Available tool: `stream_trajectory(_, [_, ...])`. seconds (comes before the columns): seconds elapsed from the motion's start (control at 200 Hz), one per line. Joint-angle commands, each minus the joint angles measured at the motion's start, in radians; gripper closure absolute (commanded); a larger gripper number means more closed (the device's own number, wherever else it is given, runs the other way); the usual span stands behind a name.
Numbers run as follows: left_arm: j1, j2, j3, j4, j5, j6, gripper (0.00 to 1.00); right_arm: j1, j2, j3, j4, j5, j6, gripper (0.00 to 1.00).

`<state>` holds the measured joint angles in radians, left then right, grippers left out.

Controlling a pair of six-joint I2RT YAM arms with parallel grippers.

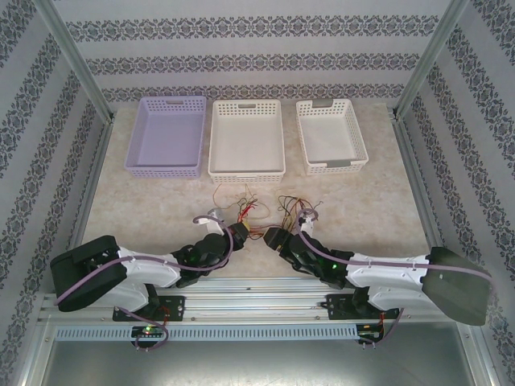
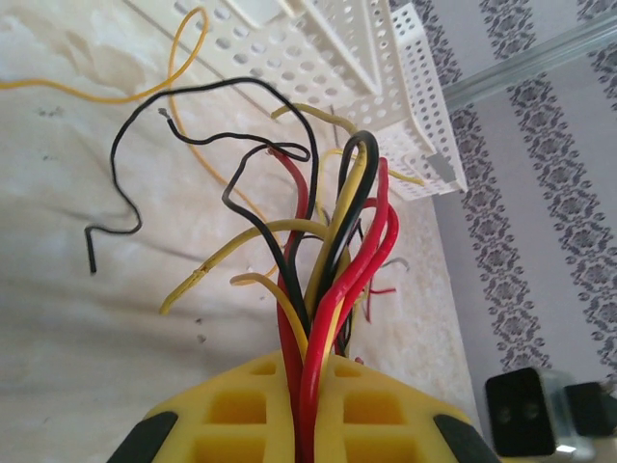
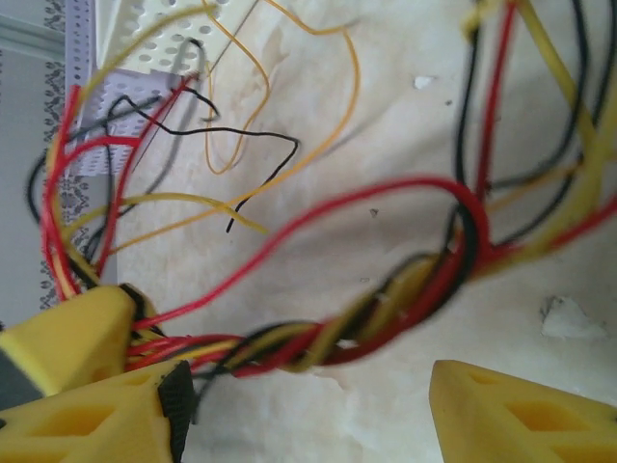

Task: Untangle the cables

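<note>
the left hand was clenched on the cables, a red, yellow and black bundle fanning over the tabletop before the white basket; the right hand stood released beside the twisted stretch; separating seemed in hand; next called for pinching one strand and drawing it clear.

The cables wear smooth, glossy plastic insulation that catches the light. The left tool is matt yellow moulded plastic. Under the cables, the bench looks like a pale marbled sheet, dull and slightly creased. Beyond the cables, the baskets are perforated plastic with a soft sheen. Nearer than the cables, the rails are brushed metal.
</note>
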<state>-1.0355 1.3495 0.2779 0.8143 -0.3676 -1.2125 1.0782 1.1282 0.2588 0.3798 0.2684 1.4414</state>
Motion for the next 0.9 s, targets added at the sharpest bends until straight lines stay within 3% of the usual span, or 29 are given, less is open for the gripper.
stream_trajectory(0.0, [-0.027, -0.017, 0.035, -0.015, -0.048, 0.007, 1.0, 0.008, 0.039, 0.008, 0.009, 0.048, 0.053, 0.32])
stream_trajectory(0.19, [-0.046, 0.004, 0.032, 0.02, -0.048, 0.009, 1.0, 0.017, 0.078, 0.038, 0.078, 0.09, 0.032, 0.32])
stream_trajectory(0.395, [-0.069, 0.019, -0.005, 0.072, -0.061, -0.017, 1.0, 0.013, 0.014, 0.025, 0.139, 0.196, -0.058, 0.3])
stream_trajectory(0.629, [-0.082, 0.068, -0.005, 0.164, -0.056, -0.02, 1.0, -0.019, 0.02, 0.021, 0.155, 0.173, -0.046, 0.32])
stream_trajectory(0.894, [-0.109, 0.113, 0.0, 0.287, -0.04, -0.02, 1.0, -0.033, 0.031, 0.025, 0.172, 0.151, -0.053, 0.49])
